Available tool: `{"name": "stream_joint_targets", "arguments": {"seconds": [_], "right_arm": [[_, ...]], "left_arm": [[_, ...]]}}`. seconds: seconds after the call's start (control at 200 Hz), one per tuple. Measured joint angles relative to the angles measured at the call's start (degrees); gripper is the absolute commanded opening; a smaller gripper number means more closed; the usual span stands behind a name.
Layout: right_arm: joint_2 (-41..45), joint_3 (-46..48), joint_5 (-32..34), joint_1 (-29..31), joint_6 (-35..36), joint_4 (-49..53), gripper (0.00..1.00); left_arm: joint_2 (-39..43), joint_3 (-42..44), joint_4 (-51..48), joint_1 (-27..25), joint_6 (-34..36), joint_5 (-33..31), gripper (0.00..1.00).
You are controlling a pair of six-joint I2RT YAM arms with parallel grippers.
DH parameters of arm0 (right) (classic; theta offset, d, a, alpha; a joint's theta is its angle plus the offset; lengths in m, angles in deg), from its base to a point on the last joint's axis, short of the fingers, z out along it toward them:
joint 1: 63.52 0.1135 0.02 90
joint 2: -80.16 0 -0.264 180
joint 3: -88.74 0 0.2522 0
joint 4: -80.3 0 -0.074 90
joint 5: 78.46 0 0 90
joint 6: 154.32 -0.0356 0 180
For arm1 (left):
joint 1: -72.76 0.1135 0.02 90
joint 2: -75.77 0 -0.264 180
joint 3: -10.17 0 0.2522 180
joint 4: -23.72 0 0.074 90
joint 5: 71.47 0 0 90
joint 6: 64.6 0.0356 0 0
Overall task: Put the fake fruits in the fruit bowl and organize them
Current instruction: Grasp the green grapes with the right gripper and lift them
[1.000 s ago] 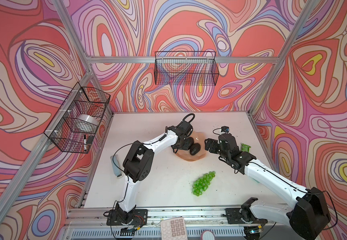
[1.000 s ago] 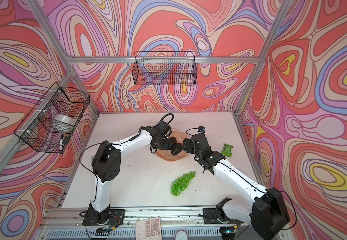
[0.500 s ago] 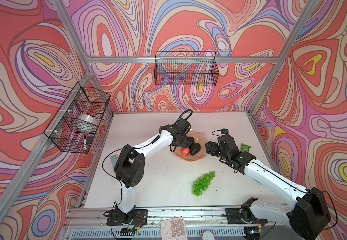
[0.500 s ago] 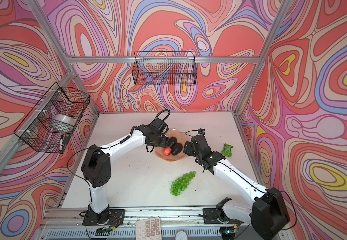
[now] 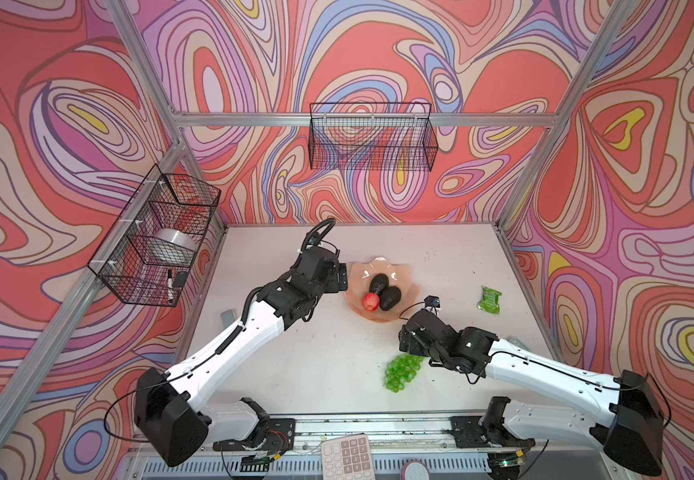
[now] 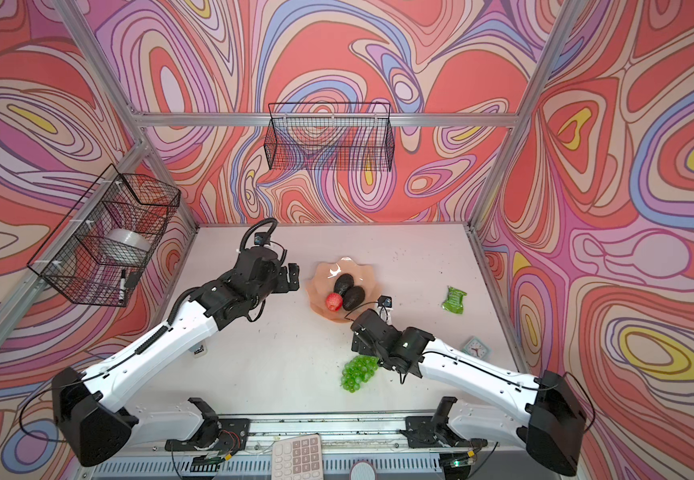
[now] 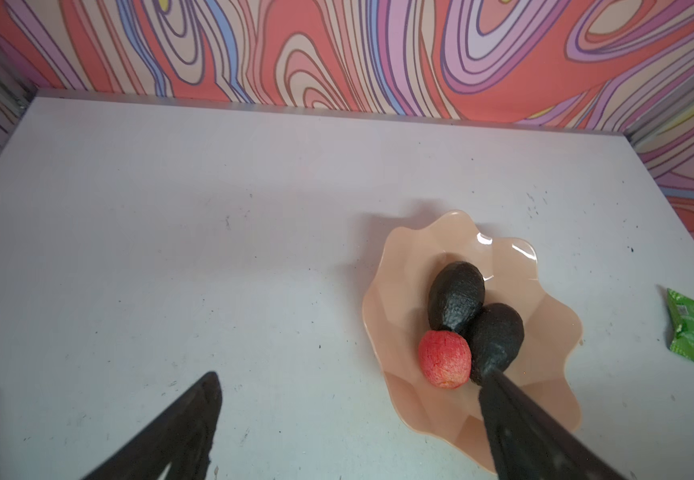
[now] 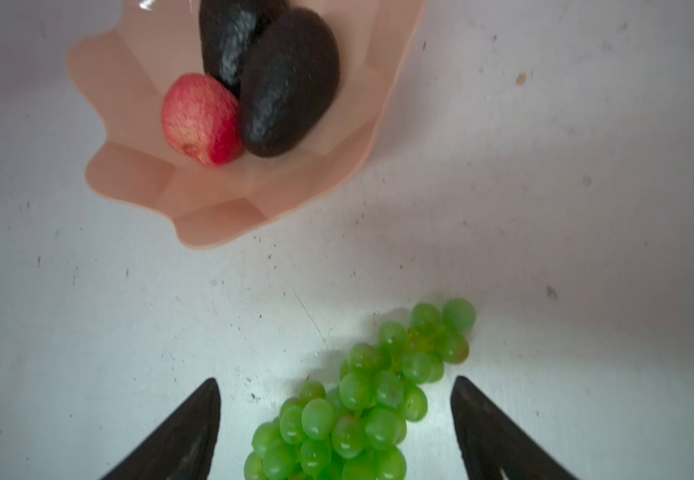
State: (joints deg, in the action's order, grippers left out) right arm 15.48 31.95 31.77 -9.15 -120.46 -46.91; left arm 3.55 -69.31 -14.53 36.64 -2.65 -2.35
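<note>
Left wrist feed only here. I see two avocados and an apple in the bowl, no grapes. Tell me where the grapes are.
Observer: The bunch of green grapes lies on the table, on the near side of the fruit bowl and clear of its rim.
Operator: Report the right gripper.
Observer: The right gripper hangs over the grapes with its jaws open, not yet around the bunch. It does not touch them.
Operator: Name anything else on the table that I miss.
Observer: A small clock lies near the table's right edge.
</note>
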Motion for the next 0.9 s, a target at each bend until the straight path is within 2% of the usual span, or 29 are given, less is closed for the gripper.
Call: {"name": "stream_joint_targets", "arguments": {"seconds": [0.135, 0.426, 0.786, 0.901], "right_arm": [[-1.6, 1.4, 1.0, 3.8, -6.8, 1.8, 0.9], [-9.2, 2.4, 1.2, 3.9, -13.8, -1.4, 0.9], [-15.6, 2.5, 0.8, 3.8, -16.6, -4.0, 0.9], [-17.3, 2.5, -0.1, 3.3, -16.6, -4.6, 0.87]], "left_arm": [[5.4, 4.8, 1.8, 0.7, 0.0, -2.6, 0.99], [7.6, 8.0, 2.0, 1.0, -0.2, -4.8, 1.0], [7.8, 8.9, 2.0, 1.0, -0.7, -5.5, 1.0], [7.8, 8.9, 2.0, 1.0, -0.7, -5.6, 1.0]]}}
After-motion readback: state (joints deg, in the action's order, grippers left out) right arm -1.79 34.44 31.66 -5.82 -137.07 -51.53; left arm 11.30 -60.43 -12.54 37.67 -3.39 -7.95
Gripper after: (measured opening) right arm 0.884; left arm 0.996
